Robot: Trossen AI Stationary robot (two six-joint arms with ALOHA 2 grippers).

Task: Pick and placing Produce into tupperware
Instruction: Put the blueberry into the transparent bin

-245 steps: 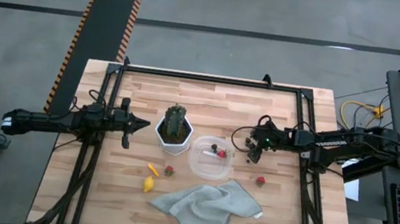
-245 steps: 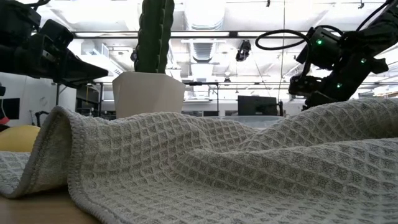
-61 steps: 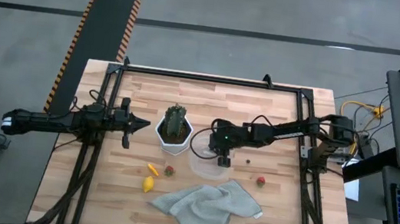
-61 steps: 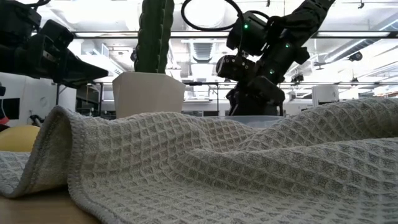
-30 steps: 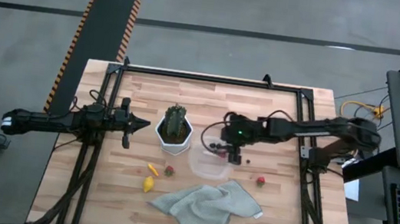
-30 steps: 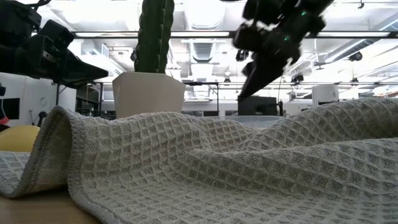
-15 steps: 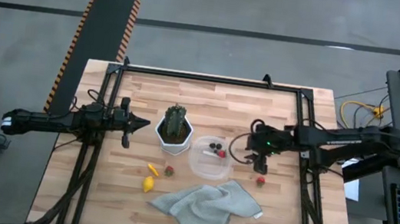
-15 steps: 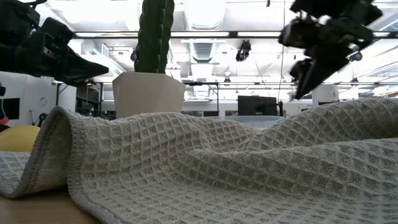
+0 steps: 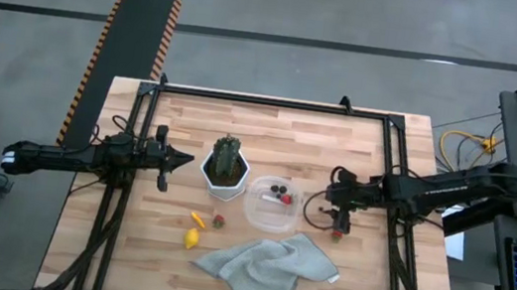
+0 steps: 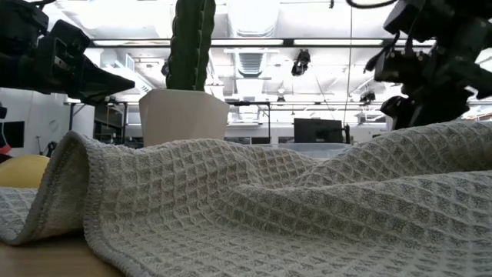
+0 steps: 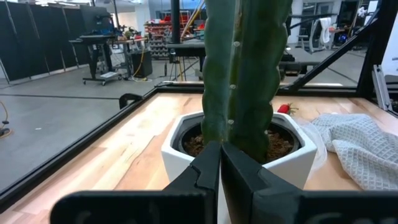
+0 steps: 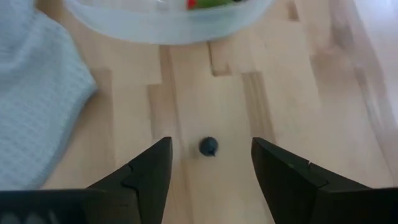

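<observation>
Left arm: we are seeing it reaching in from the left edge of the high view, its left gripper (image 9: 174, 161) pointing at the pot from just left of centre.
Left gripper state: in the left wrist view we are finding the two fingers (image 11: 205, 171) pressed flat together, nothing between them.
Cactus pot: we are noting the white pot (image 9: 225, 175) with the green cactus (image 9: 226, 155) left of centre, just beside the tub's left side.
Loose produce, lower left of centre: we are logging a yellow piece (image 9: 191, 239), an orange-yellow piece (image 9: 197, 219) and a strawberry (image 9: 218, 222) lying on the table (image 9: 290, 134), apart from the tub.
Cloth: we are seeing a grey waffle cloth (image 9: 268, 264) lying crumpled below the tub; it is filling the foreground of the low view.
Tupperware: we are finding the clear tub (image 9: 272, 207) near the middle of the high view, holding three dark berries (image 9: 277, 188) and one red strawberry (image 9: 285, 199) in its upper part.
Right gripper: we are placing the right gripper (image 9: 337, 222) right of the tub, over bare wood.
Right gripper state: in the right wrist view we are seeing its fingers (image 12: 147, 171) spread wide and holding nothing, with a dark berry (image 12: 208, 146) lying on the wood between them; we cannot tell whether they are touching it.
Strawberry, right: we are noting a second loose strawberry (image 9: 335, 236) just below the right gripper in the high view.
</observation>
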